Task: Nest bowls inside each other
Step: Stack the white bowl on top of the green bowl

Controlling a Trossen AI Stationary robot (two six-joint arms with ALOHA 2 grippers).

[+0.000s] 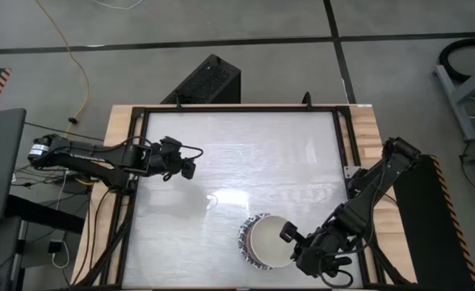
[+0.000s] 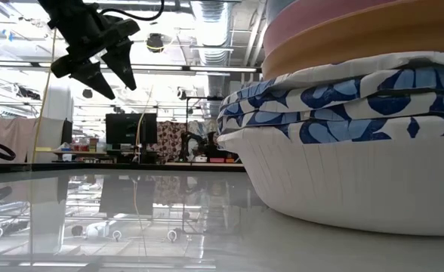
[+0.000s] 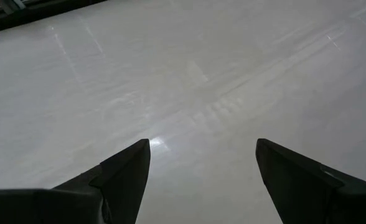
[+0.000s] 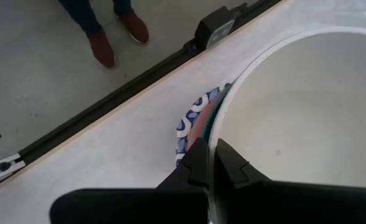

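A stack of nested bowls (image 1: 258, 241) stands near the table's near edge, right of the middle. In the low view the stack (image 2: 358, 151) rests on a cream-white bowl's base, with blue-and-white patterned, orange and pink bowls above it. The top bowl (image 1: 271, 242) is white inside. Rims of patterned, red and green bowls (image 4: 195, 121) show past its edge. My right gripper (image 1: 290, 240) is shut on the top bowl's rim. My left gripper (image 1: 191, 168) hangs open above the bare left half of the table, holding nothing. My right gripper pinches the top bowl's rim (image 4: 215, 134) on its right side, one finger inside the bowl and one outside. The fingers slant down from the table's near right. The bowl sits over the stack, shifted a little to the right; whether it rests fully in it I cannot tell.
A black rail (image 1: 132, 186) frames the white table top. A black box (image 1: 209, 81) stands beyond the far edge. A person's shoes (image 4: 108, 40) show on the floor past the near rail (image 4: 139, 81). Bare table lies between the two grippers.
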